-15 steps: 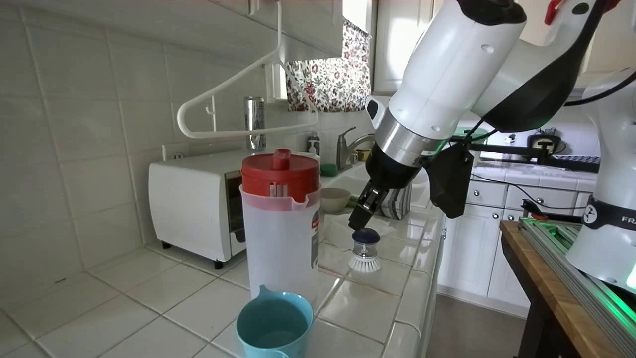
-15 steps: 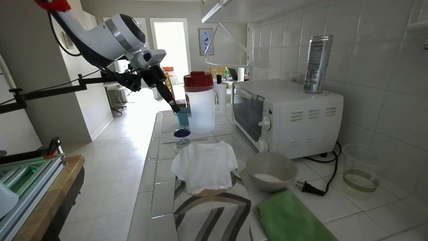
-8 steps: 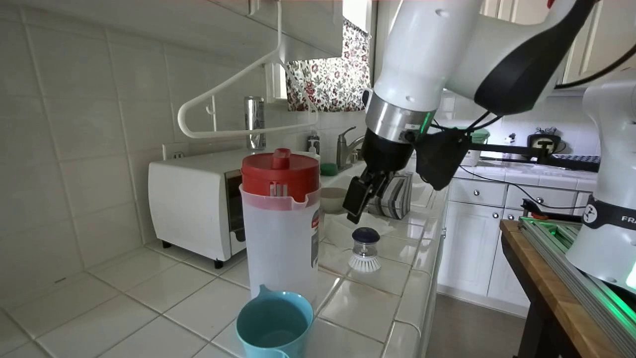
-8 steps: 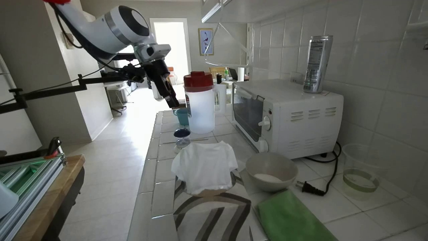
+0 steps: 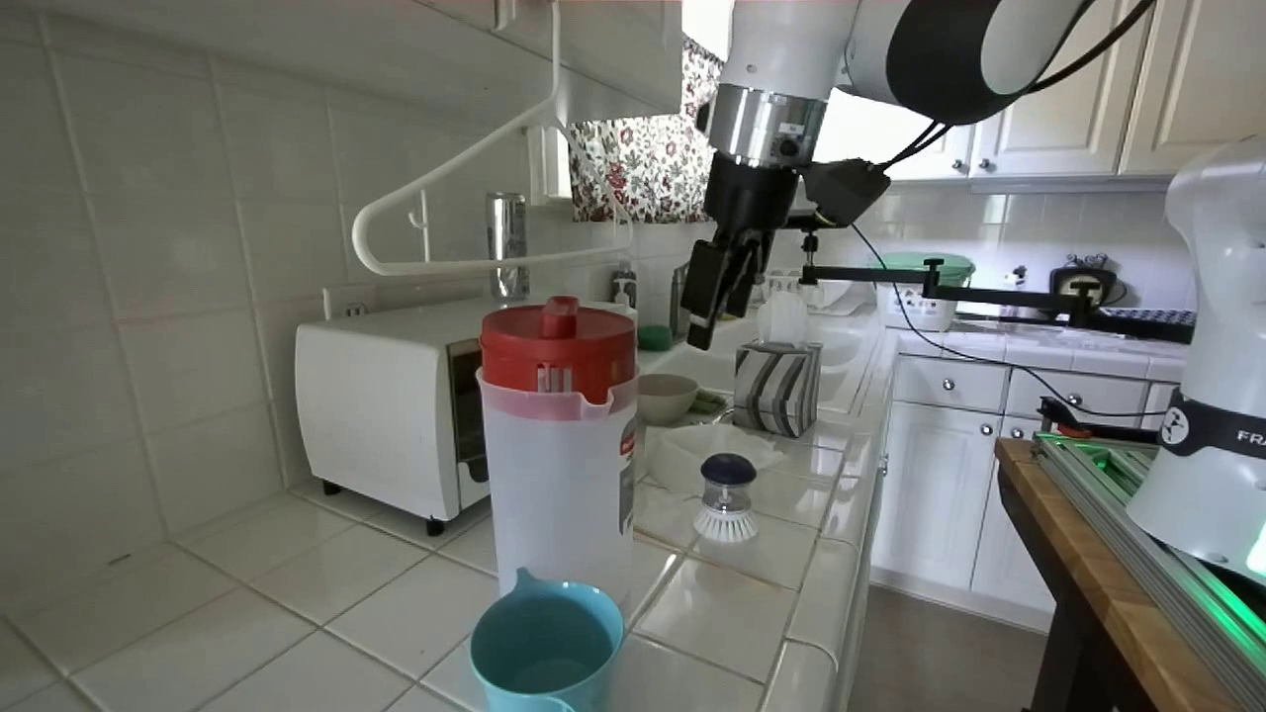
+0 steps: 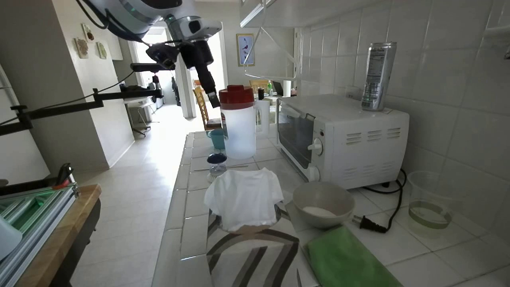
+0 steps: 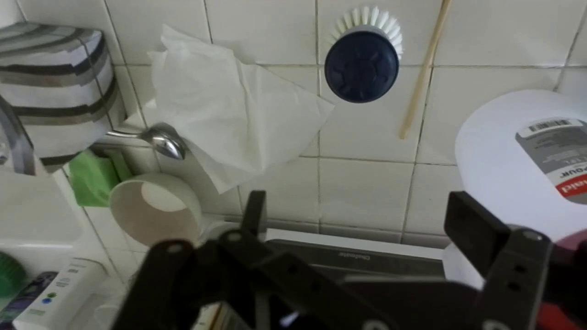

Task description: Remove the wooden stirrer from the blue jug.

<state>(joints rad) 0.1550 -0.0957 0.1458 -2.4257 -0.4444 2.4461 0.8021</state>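
wrist view: stirrer [image 7: 427,66], "chefmate" oven [image 7: 354,256]

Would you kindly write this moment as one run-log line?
gripper: open, raised, empty | wooden stirrer: lying on counter | blue jug: upright, nothing visible inside

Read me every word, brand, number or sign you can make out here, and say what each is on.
"FRA", cut off: robot base.
"Chefmate", a little blurred: toaster oven.
"POUR": label on the pitcher.
"aid", cut off: same label.
Too small or blurred: the label's smaller print, and the writing on the silver can and white box.
No number is legible.
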